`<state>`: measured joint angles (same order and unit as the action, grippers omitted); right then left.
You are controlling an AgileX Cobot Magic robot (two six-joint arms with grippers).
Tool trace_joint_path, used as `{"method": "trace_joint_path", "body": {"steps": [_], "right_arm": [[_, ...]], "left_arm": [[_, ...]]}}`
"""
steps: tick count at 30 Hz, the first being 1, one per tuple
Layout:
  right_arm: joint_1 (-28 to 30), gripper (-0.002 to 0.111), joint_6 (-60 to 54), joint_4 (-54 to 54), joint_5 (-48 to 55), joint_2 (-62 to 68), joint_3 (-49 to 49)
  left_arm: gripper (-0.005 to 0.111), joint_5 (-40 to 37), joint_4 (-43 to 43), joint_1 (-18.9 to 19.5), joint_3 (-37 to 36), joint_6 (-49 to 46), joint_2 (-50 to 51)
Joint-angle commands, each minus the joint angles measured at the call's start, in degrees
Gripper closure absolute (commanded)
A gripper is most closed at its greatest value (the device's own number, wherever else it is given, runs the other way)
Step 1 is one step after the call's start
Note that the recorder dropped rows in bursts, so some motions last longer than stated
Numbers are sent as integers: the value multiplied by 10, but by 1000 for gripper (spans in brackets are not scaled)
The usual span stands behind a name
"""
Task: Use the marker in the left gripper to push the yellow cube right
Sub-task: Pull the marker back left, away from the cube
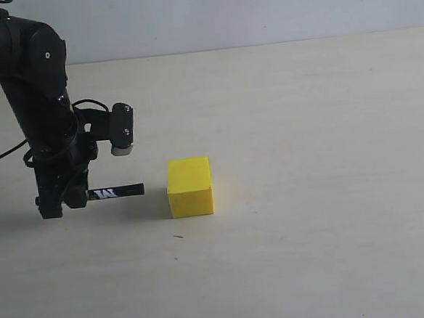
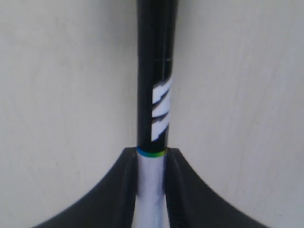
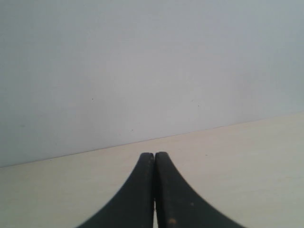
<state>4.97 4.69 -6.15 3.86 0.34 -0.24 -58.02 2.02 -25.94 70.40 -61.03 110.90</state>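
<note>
Pale wooden table (image 1: 313,254), light wall (image 3: 142,61) behind its far edge. Black left arm (image 1: 23,63) comes down at the left side, cable looping off it, small camera module (image 1: 122,130) sticking out to the right. Yellow cube (image 1: 190,187) sits flat on the table, left of centre, to the right of the arm. Left gripper (image 1: 64,202) is low over the table, jaws clamped on the marker (image 1: 116,192) at its white half. Marker is held level, black lettered half pointing right at the cube. Marker end stops short of the cube's left face; small gap, not touching. Left wrist view: fingers (image 2: 121,190) pinch the white barrel, black half (image 2: 154,85) runs outward. Right gripper (image 3: 155,159) is pressed closed, nothing in it, facing the wall.
</note>
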Motion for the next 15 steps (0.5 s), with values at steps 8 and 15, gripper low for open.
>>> {"method": "trace_joint_path", "body": {"steps": [8, 15], "right_arm": [[4, 108, -2, 4, 0, -3, 2], [4, 108, -2, 4, 0, -3, 2]], "left_arm": [[107, 67, -39, -61, 4, 0, -2], [107, 42, -49, -62, 23, 0, -2]]}}
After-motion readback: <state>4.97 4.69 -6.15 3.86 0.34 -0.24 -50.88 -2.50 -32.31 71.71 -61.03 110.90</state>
